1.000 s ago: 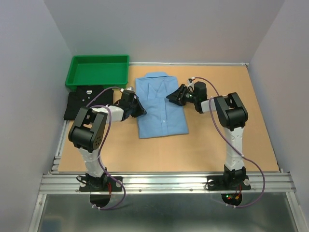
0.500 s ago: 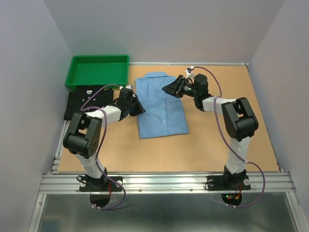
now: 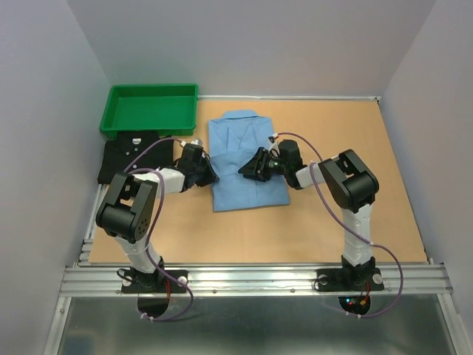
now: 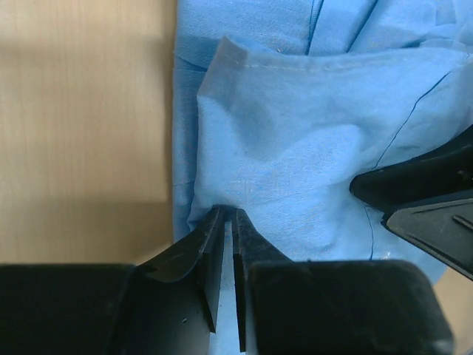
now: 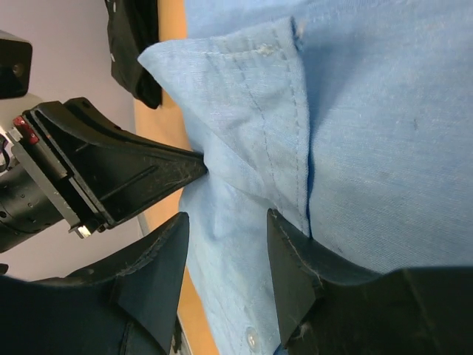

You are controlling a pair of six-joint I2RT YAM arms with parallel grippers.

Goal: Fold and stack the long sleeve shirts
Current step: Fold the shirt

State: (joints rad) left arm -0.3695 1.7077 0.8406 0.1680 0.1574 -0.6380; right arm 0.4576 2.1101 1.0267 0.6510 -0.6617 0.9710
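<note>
Far left: green tray at the back, with the black shirt folded before it, near edge crossed by cable. Centre: light blue shirt, folded on the table. Left gripper: tips indistinct from overhead; in the wrist view, fingers nearly together, clamped on a raised blue fold. Right gripper: fingers apart over the shirt front.

Bare brown tabletop at right and lower centre of top view: free passage. Upper left blocked by green plastic tray, folded black shirt just below. Centre: left gripper and right gripper crowd folded light blue shirt.
</note>
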